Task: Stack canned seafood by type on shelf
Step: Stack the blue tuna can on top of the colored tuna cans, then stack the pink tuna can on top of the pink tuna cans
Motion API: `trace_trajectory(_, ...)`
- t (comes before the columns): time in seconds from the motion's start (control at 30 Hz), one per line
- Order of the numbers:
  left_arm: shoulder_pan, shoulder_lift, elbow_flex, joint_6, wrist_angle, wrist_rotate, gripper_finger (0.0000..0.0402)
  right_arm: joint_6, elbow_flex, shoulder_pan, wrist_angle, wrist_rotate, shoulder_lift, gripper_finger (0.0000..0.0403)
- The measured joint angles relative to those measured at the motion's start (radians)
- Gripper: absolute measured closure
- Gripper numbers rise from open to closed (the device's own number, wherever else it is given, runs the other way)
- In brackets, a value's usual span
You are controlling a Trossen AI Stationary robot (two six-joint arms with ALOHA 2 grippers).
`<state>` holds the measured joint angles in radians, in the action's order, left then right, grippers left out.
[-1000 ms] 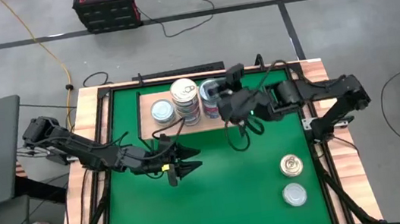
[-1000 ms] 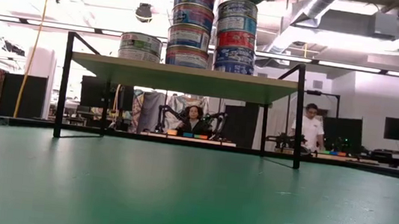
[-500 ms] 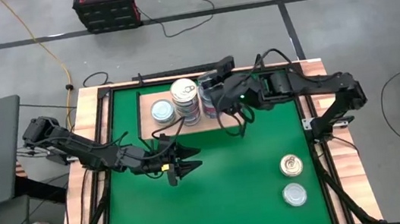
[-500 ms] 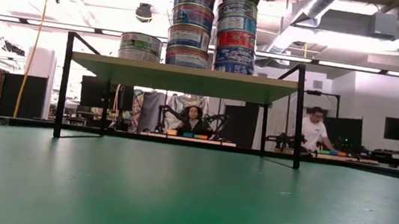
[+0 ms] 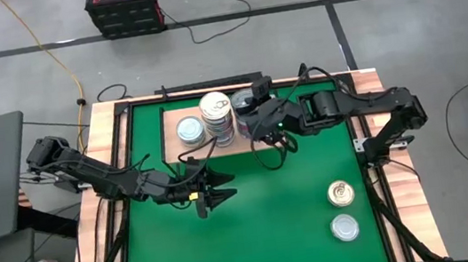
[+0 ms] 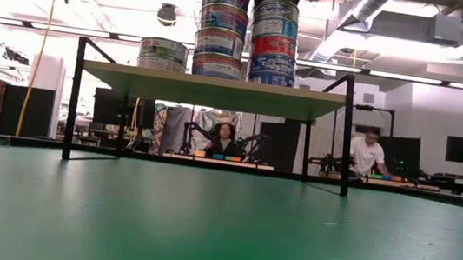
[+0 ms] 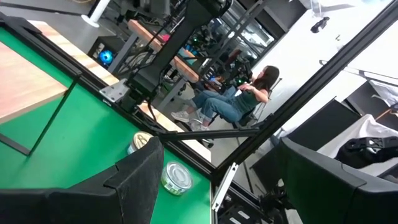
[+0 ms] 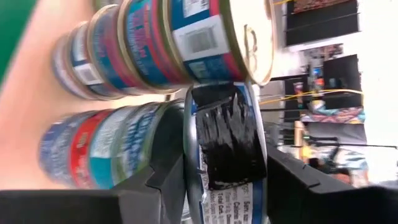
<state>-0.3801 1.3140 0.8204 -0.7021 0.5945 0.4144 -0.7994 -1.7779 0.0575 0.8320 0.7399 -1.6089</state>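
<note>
**Right arm brings a tin onto the right-hand stack**

Green matting covers the table [image 5: 256, 236] in the high view, with cabled concrete floor around it; the shelf [image 5: 175, 144] sits at upper centre of the mat.

Change: the right gripper [image 5: 247, 104] has shifted slightly and lowered a little over the right-hand stack [image 6: 274, 40]; its fingers [image 8: 230, 146] are clamped on a tin [image 8: 225, 180] that does not yet rest on that stack; in the low view a dark part of the arm covers the stack's top.

Meaning: placement is not yet reached and release is not yet done.

Shelf contents: single tin [image 5: 189, 129] at left; tall middle stack [image 5: 217, 115]; right-hand stack beside it.

Outstanding: gold-lidded tin [image 5: 341, 193] and silver-lidded tin [image 5: 344, 227] lie at lower right of the mat.

Left gripper [image 5: 220, 193] waits at centre-left, well above the mat, jaws apart, holding nothing.
</note>
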Motion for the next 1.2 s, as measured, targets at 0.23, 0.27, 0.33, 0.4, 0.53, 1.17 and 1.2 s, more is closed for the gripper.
trace_trajectory(0.23,0.000,0.000,0.000,-0.002,0.001,-0.013,0.0107,0.089,-0.002,-0.008,0.057,-0.043,0.021,0.0156)
trace_trajectory(0.27,0.000,0.000,0.000,-0.002,0.001,-0.013,0.0107,0.097,-0.007,-0.008,0.060,-0.046,0.020,0.0149)
trace_trajectory(0.33,0.000,0.000,0.000,-0.002,0.001,-0.013,0.0107,0.100,-0.014,-0.007,0.062,-0.046,0.020,0.0137)
trace_trajectory(0.4,0.000,0.000,0.000,-0.002,0.002,-0.013,0.0107,0.101,-0.016,-0.009,0.061,-0.045,0.021,0.0133)
trace_trajectory(0.53,0.000,0.000,0.000,-0.002,0.002,-0.013,0.0107,0.102,-0.016,-0.023,0.092,-0.045,0.020,0.0132)
trace_trajectory(1.17,0.015,0.000,0.000,-0.002,0.003,-0.013,0.0107,0.143,-0.066,-0.061,0.237,-0.128,0.032,0.0132)
trace_trajectory(1.2,0.018,0.000,0.000,-0.002,0.003,-0.013,0.0107,0.145,-0.066,-0.061,0.245,-0.123,0.032,0.0133)
